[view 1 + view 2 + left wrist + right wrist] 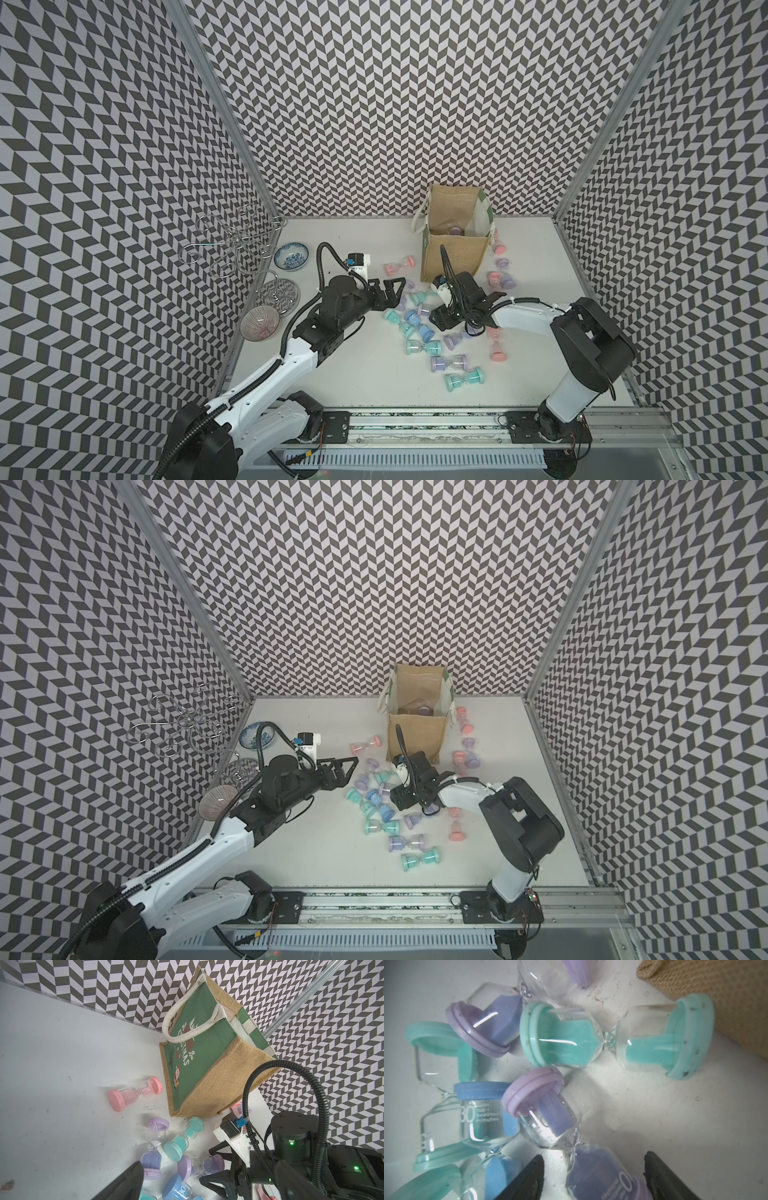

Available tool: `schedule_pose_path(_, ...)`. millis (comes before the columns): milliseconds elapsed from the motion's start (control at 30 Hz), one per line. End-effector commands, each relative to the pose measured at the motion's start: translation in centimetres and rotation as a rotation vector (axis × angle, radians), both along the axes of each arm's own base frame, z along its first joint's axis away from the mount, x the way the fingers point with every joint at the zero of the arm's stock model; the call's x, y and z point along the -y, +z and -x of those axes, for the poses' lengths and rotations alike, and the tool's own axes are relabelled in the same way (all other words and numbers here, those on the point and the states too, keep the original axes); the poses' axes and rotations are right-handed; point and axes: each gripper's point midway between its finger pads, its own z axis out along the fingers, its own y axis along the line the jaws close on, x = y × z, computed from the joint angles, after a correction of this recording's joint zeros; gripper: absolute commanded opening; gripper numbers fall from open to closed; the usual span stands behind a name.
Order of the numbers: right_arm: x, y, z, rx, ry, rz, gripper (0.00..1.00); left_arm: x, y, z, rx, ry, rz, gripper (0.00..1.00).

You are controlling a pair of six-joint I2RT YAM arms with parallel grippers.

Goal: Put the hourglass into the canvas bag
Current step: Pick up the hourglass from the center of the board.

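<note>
The canvas bag (455,257) (417,739) stands open near the back wall, with a purple hourglass (455,230) lying inside it. In front of it is a pile of several teal, blue and purple hourglasses (415,320). My right gripper (442,322) (593,1176) reaches down into the pile. It is open, and its fingers (529,1178) straddle a lying purple hourglass (602,1180) with a gap on at least one side. My left gripper (395,291) (347,766) hovers open and empty at the pile's left edge.
A pink hourglass (400,266) lies left of the bag, and pink and purple ones (500,278) lie to its right. Along the left wall are a wire stand (232,245), a blue-patterned bowl (291,256) and a ribbed bowl (259,324). The bag's burlap corner (716,991) is close to the right gripper.
</note>
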Motion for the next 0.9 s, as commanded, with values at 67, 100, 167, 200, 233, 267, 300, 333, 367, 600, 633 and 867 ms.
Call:
schedule_pose_path(67, -0.3, 0.5, -0.2, 0.022, -0.006, -0.036, 0.69, 0.5, 0.8, -0.2, 0.01, -0.005, 0.026, 0.99)
schedule_pose_path(100, -0.4, 0.4, -0.3, 0.017, -0.004, -0.031, 0.66, 0.5, 0.7, -0.2, 0.008, -0.006, 0.026, 0.99)
schedule_pose_path(167, -0.4, 0.0, -0.2, 0.001, -0.01, -0.025, 0.63, 0.6, 0.6, -0.3, 0.005, -0.008, 0.025, 0.99)
schedule_pose_path(200, -0.4, 0.0, -0.2, -0.001, -0.015, -0.025, 0.62, 0.6, 0.5, -0.3, 0.003, -0.01, 0.024, 0.99)
schedule_pose_path(233, -0.2, -0.1, -0.1, -0.002, -0.021, -0.025, 0.61, 0.6, 0.6, -0.3, 0.004, -0.009, 0.023, 0.99)
schedule_pose_path(267, -0.1, -0.1, 0.0, -0.003, -0.029, -0.027, 0.6, 0.6, 0.5, -0.3, 0.003, -0.009, 0.023, 0.99)
schedule_pose_path(300, 0.1, -0.1, 0.1, -0.007, -0.039, -0.025, 0.58, 0.6, 0.5, -0.3, 0.004, -0.009, 0.023, 0.99)
schedule_pose_path(333, 0.1, -0.1, 0.2, -0.01, -0.041, -0.024, 0.56, 0.6, 0.4, -0.3, 0.002, -0.009, 0.022, 0.99)
schedule_pose_path(367, 0.2, 0.0, 0.2, -0.008, -0.045, -0.026, 0.55, 0.6, 0.5, -0.3, 0.003, -0.008, 0.023, 0.99)
schedule_pose_path(600, 0.3, 0.4, 0.3, -0.014, -0.064, -0.029, 0.46, 0.6, 0.5, -0.5, 0.005, -0.005, 0.023, 0.99)
schedule_pose_path(633, 0.1, 0.6, 0.3, -0.011, -0.061, -0.037, 0.44, 0.6, 0.4, -0.5, 0.005, -0.004, 0.024, 0.99)
schedule_pose_path(867, -0.5, 3.9, 0.0, 0.04, -0.062, -0.106, 0.36, 0.6, 0.8, -0.5, 0.014, -0.003, 0.034, 0.99)
